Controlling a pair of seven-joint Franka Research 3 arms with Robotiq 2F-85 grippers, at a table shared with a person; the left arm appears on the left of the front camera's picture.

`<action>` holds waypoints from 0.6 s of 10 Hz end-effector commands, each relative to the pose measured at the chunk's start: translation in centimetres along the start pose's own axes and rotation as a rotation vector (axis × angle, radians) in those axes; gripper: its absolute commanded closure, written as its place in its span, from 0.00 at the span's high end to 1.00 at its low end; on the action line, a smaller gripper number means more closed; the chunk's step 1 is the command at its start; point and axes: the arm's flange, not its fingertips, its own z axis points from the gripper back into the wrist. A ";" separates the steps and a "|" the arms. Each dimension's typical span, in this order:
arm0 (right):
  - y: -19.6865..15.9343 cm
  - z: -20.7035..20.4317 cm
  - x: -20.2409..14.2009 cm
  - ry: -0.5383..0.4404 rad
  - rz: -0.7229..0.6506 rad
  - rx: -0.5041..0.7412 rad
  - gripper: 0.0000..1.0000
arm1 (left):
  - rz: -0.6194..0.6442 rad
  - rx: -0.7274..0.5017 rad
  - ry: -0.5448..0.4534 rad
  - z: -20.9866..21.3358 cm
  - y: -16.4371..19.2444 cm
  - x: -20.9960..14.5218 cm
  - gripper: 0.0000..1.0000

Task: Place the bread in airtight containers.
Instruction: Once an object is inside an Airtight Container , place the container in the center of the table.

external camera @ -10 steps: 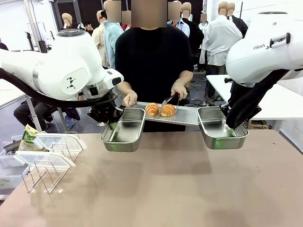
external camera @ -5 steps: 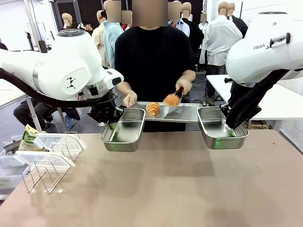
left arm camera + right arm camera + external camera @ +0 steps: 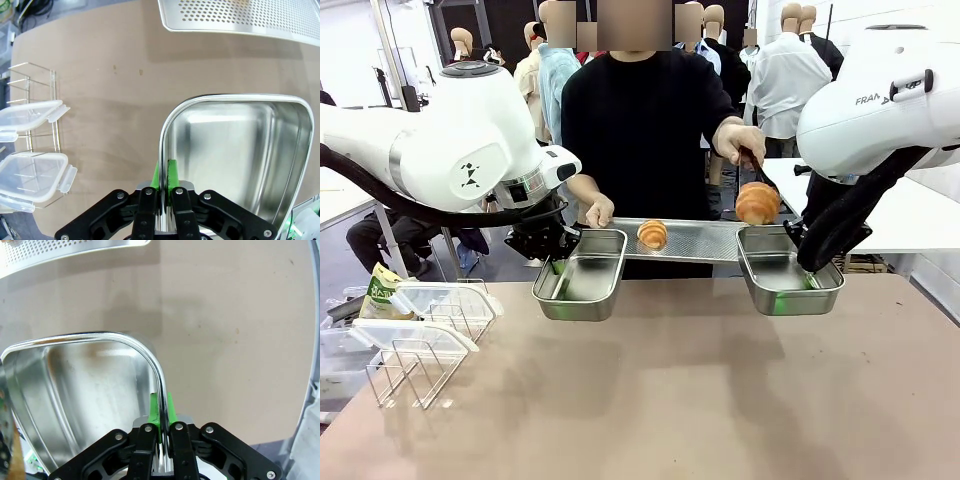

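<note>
Fingers clamped on the left tin (image 3: 582, 280) and right tin (image 3: 790, 282), the left gripper (image 3: 162, 175) and right gripper (image 3: 160, 412) should hold both level while a person's tongs (image 3: 752, 168) poise a roll (image 3: 758, 203) above the right tin.

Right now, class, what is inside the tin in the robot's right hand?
Nothing yet: the tin shows bare steel, with one pad of the right hand inside its rim. A roll hangs over its far end in the person's tongs. The pad hides a strip of wall.

The left wrist view cuts the perforated tray (image 3: 240, 17) at its top edge. Two translucent lids (image 3: 27, 175) run off its left edge.
</note>
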 end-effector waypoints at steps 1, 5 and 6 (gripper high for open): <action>0.0 0.3 0.0 -0.008 -0.003 0.005 0.00 | -0.007 0.003 -0.010 0.4 0.2 0.1 0.00; 0.0 0.3 0.0 -0.008 -0.003 0.005 0.00 | -0.007 0.003 -0.010 0.4 0.2 0.1 0.00; 0.0 0.3 0.0 -0.008 -0.003 0.005 0.00 | -0.007 0.003 -0.010 0.4 0.2 0.1 0.00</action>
